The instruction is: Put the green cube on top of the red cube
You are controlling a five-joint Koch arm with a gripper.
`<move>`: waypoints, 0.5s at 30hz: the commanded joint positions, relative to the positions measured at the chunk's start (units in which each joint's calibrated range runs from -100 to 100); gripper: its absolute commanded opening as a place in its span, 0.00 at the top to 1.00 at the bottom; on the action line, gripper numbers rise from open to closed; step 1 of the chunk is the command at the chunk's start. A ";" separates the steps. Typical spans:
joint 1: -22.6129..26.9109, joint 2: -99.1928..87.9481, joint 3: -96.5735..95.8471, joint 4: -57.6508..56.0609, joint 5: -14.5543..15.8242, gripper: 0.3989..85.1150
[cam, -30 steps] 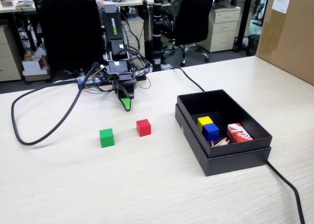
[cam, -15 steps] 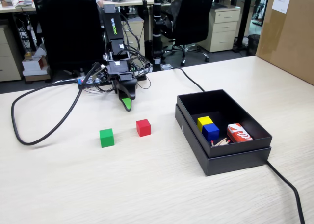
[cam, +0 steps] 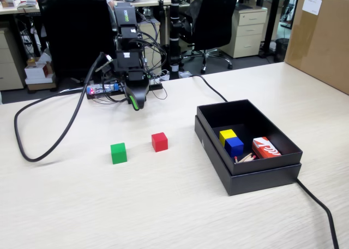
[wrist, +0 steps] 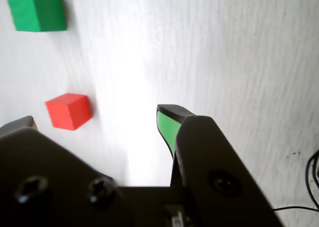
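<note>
The green cube (cam: pixel 118 153) sits on the pale wooden table, left of the red cube (cam: pixel 160 141), with a gap of about one cube width between them. My gripper (cam: pixel 136 104) hangs above the table behind both cubes, near the arm's base, open and empty. In the wrist view the jaws stand wide apart around bare table. The green-padded finger (wrist: pixel 168 125) is on the right and the other fingertip (wrist: pixel 21 122) is at the left edge. The red cube (wrist: pixel 68 111) lies just ahead of the jaws and the green cube (wrist: pixel 36 10) is farther off at the top left.
An open black box (cam: pixel 248 167) on the right holds a yellow cube (cam: pixel 227 135), a blue cube (cam: pixel 234 146) and a red-and-white printed box (cam: pixel 266 147). A thick black cable (cam: pixel 32 145) loops at the left. A cardboard box (cam: pixel 322 36) stands at the far right.
</note>
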 commanded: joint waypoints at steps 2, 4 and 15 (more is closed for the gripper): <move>-2.30 9.11 11.85 -0.50 -2.93 0.45; -3.08 13.58 16.56 -0.76 -3.71 0.45; -7.37 43.87 38.23 -3.53 -8.99 0.45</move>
